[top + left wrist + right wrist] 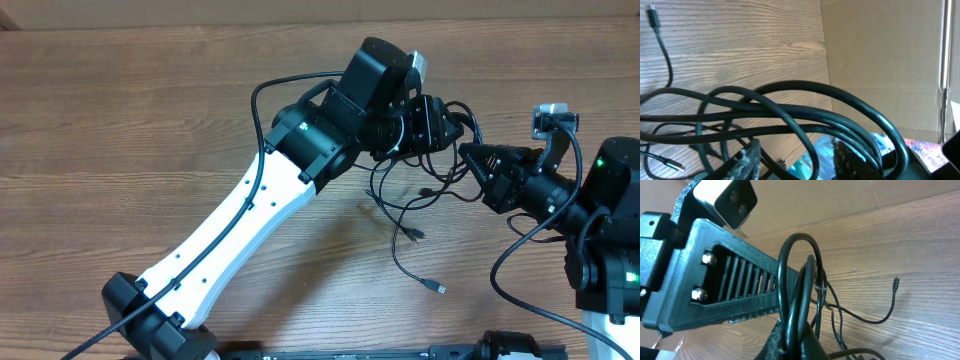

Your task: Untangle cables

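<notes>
Overhead: cables (412, 232) bunched right of centre, held between both arms; loose ends trail down-frame onto the tabletop (150, 120).

Left wrist: loops cross above the left fingers (751, 159). We cannot tell if these clamp anything.

Right wrist: right fingers (790, 342), bottom centre, pinched shut on a loop.

We judge the step to be pulling the tangle apart. Next move needs a firm left grip, then slow separation.

Cables (805, 86) glossy black rubbery; table (120, 100) matt wood grain; backdrop (880, 60) plain matt cardboard.

overhead cam straight down on table (120, 130), both wrist cams v. close on cables (805, 120), shared by all
</notes>
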Robot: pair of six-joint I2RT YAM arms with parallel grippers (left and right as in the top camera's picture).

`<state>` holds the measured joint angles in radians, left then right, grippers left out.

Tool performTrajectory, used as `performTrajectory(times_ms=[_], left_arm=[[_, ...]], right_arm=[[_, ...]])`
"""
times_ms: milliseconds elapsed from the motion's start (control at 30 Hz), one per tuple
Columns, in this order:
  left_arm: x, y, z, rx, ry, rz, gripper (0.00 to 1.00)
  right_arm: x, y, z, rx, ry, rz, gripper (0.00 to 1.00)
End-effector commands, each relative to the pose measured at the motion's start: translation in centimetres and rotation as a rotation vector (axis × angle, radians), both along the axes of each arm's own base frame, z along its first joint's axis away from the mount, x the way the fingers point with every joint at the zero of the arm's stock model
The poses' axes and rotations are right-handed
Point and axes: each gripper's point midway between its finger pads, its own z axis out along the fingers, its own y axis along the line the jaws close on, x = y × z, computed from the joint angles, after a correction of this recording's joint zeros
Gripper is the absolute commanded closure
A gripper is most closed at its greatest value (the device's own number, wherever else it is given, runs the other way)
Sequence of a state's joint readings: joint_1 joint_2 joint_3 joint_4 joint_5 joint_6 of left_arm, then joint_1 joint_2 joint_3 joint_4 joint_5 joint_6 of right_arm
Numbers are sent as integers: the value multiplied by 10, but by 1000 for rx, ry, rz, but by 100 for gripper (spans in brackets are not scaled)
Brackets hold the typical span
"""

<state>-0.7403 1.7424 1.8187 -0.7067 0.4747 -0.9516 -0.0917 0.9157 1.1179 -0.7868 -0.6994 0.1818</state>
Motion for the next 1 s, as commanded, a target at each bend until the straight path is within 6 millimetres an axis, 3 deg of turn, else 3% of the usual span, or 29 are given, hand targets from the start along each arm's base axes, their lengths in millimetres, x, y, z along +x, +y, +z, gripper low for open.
performTrajectory(times_ms=[0, 67, 567, 633, 767, 967], left_arm=[[0, -2, 4, -2, -9, 7, 59], [-1, -1, 2, 6, 0, 7, 64], [-2, -2, -1, 22, -6, 17, 63], [-2, -2, 0, 23, -8, 20, 69], [-1, -2, 0, 23, -10, 22, 93], [-1, -2, -1, 24, -8, 22, 96]], right_arm=[[-2, 2, 5, 4, -22, 16, 96], [-2, 2, 5, 4, -22, 16, 96], [-5, 6, 7, 21, -24, 45, 96], [-5, 6, 7, 21, -24, 45, 96], [-5, 6, 7, 21, -23, 45, 96], [-5, 6, 7, 21, -20, 44, 96]])
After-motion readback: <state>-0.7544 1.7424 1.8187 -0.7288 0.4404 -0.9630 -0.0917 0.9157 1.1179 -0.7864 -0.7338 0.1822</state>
